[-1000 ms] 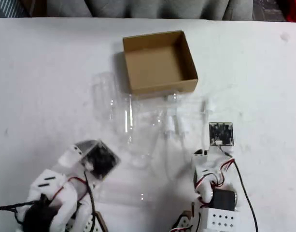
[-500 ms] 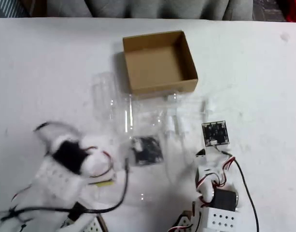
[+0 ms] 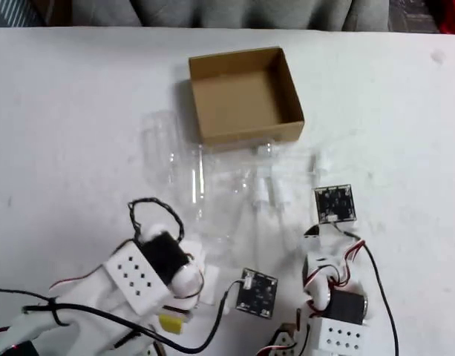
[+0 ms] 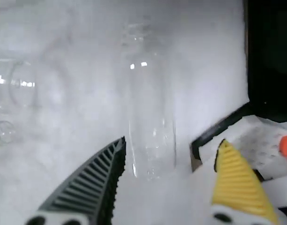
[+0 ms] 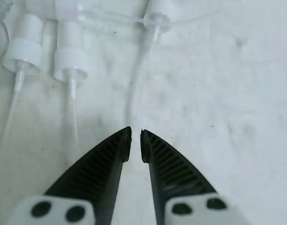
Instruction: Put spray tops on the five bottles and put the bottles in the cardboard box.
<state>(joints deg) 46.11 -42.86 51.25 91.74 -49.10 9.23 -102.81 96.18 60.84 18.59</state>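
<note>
Your left gripper (image 4: pixel 171 151) had its jaws wide apart, and the end of a clear bottle (image 4: pixel 150 117) lay between them on the table (image 3: pixel 64 111). Your right gripper (image 5: pixel 135 138) had its jaws almost together, at the thin tube end of a spray top (image 5: pixel 155 18). Farther away, the cardboard box (image 3: pixel 246 96) stood open.

White arm shells (image 3: pixel 134 276), black motors (image 3: pixel 344 305), red and black cables (image 3: pixel 149 200); ribbed black right pincer (image 5: pixel 136 132), black-and-yellow left pincer (image 4: pixel 172 143).

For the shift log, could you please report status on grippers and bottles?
Left gripper open around clear bottle. Right gripper shut at a spray top's tube. Cardboard box holds no bottles. Nothing blocking.
</note>
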